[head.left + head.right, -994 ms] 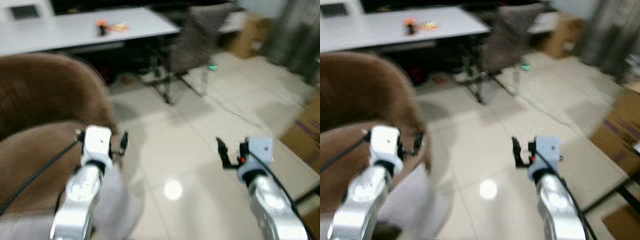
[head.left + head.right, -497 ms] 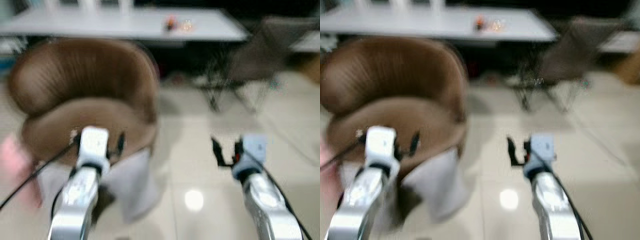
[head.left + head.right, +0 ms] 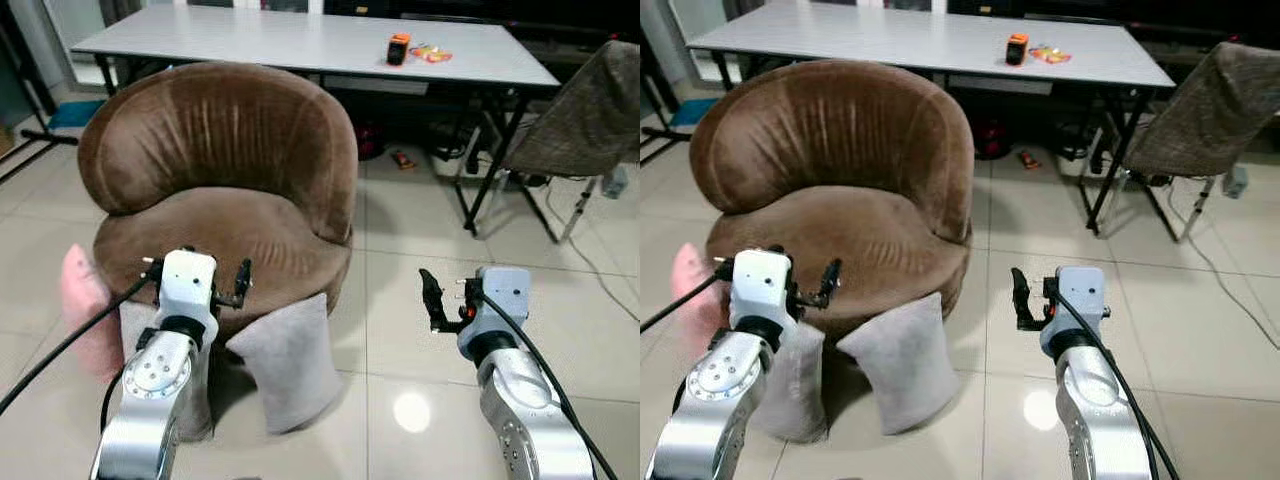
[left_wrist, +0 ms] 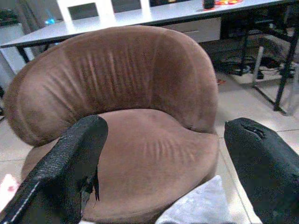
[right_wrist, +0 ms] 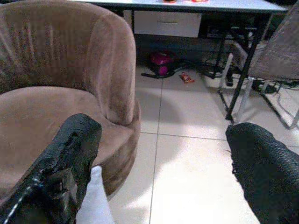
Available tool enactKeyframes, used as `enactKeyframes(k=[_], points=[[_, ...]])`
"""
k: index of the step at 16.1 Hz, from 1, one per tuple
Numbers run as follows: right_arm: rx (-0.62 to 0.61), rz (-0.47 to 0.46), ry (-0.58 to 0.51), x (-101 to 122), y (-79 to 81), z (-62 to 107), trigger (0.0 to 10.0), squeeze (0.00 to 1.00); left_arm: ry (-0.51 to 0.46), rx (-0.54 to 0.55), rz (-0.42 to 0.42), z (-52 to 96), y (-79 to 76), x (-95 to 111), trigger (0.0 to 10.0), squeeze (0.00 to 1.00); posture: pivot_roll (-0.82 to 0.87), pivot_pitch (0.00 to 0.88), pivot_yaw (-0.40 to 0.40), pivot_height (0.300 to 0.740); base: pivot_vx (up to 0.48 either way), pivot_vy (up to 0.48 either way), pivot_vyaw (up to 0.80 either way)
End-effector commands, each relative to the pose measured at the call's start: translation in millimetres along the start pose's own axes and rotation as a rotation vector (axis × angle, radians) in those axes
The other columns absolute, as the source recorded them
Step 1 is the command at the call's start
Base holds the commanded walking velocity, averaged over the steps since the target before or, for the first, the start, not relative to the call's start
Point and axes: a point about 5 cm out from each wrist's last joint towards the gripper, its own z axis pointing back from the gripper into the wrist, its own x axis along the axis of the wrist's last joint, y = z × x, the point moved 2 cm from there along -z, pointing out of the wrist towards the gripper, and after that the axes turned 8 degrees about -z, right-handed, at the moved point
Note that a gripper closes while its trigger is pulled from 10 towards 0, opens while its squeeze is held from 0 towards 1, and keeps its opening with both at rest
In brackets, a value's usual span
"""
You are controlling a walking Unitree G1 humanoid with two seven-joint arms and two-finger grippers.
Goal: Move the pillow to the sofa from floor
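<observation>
Facing the brown sofa (image 3: 225,190), I judged the main risk to be its low front edge: the grey pillow (image 3: 288,360) stood on the floor (image 3: 420,250) leaning against that edge, so a reach aimed too deep could have driven my fingers into the upholstery instead of round the pillow. A second grey pillow (image 3: 790,385) stood just beside it, partly behind my left arm, and I thought a wide grasp might have caught both or knocked one flat on the tiles; a pink cushion (image 3: 82,310) lay at the sofa's left side, near enough to be nudged as well. The soft pillow could also have slumped out of a two-finger pinch if taken by a corner. My left gripper (image 3: 238,285) hung over the front of the seat, above the pillows, its fingers (image 4: 70,163) spread wide and holding nothing. My right gripper (image 3: 432,298) was raised at about the same height over bare floor to the right of the sofa, fingers (image 5: 70,154) likewise parted and empty.
</observation>
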Motion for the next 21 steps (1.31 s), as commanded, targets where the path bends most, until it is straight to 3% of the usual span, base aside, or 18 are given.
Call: enactKeyframes(k=[1,5,16,21], points=[[-0.001,0.019,-0.001,0.6,0.8,-1.9,10.0,1.0,-0.012,-0.01,-0.004,-1.7,-1.1,1.7,10.0,0.0,-0.02,0.0,-0.025,0.74,0.42,0.0,0.0],[-0.002,0.041,-0.014,4.3,1.4,-7.0,10.0,1.0,-0.011,-0.008,-0.002,-0.8,-1.3,0.3,10.0,0.0,-0.02,0.0,-0.023,0.74,0.425,0.0,0.4],[-0.002,0.084,0.003,1.8,-2.2,-9.8,10.0,1.0,-0.018,-0.003,-0.008,-0.4,-1.7,1.4,10.0,0.0,-0.02,0.0,-0.034,0.74,0.414,0.0,0.0],[0.003,0.085,0.019,-1.1,-6.4,-8.9,10.0,1.0,0.014,-0.003,-0.04,6.7,-1.2,-7.5,10.0,0.0,-0.02,0.0,-0.036,0.74,0.065,0.0,0.0]])
